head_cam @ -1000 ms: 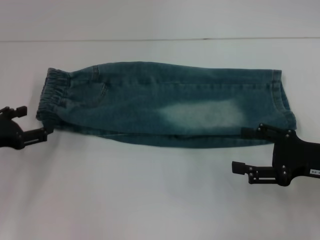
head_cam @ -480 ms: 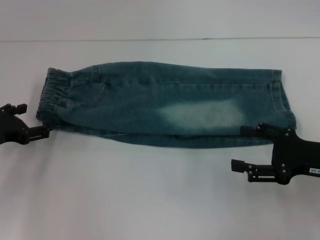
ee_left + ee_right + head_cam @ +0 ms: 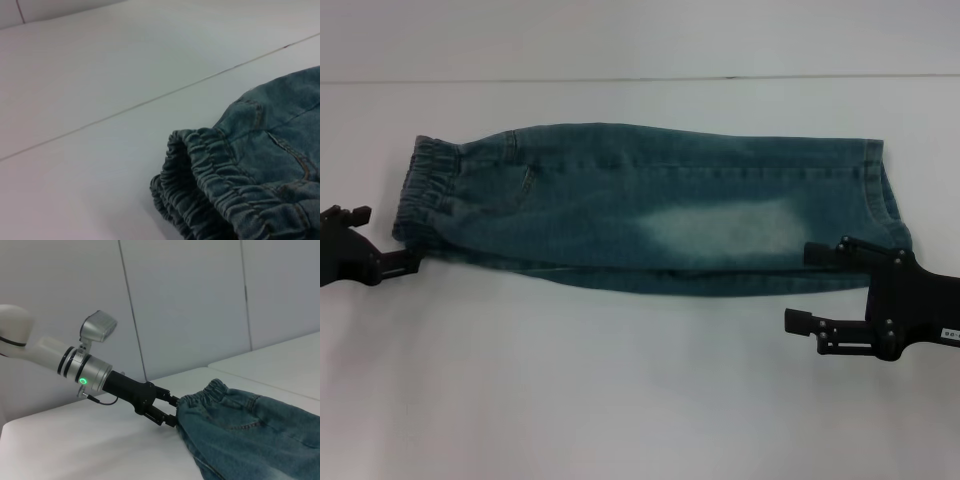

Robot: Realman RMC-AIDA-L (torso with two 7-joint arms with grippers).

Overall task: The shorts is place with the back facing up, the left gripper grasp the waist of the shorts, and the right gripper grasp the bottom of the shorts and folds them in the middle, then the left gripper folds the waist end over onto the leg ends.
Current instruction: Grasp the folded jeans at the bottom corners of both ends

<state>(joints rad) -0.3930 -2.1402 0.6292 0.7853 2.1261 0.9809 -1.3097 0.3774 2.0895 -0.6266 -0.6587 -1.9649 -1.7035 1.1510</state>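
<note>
folded shorts (image 3: 650,210) lie flat; left pincer (image 3: 392,245) spread at the waist (image 3: 425,195), right pincer (image 3: 820,290) spread near the hems.

Gathered elastic waist (image 3: 200,190) of the denim shorts (image 3: 270,150) fills one corner, ruffled band doubled in layers, lying on a white table (image 3: 100,70). Curved pocket stitching (image 3: 292,155) just beside the band. A thin dark seam line (image 3: 150,102) crosses the table beyond.

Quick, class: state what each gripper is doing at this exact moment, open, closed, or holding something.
Left gripper: open, fingers at the waist of the shorts.
Right gripper: open, one finger above the shorts near the leg hem, nothing held.
</note>
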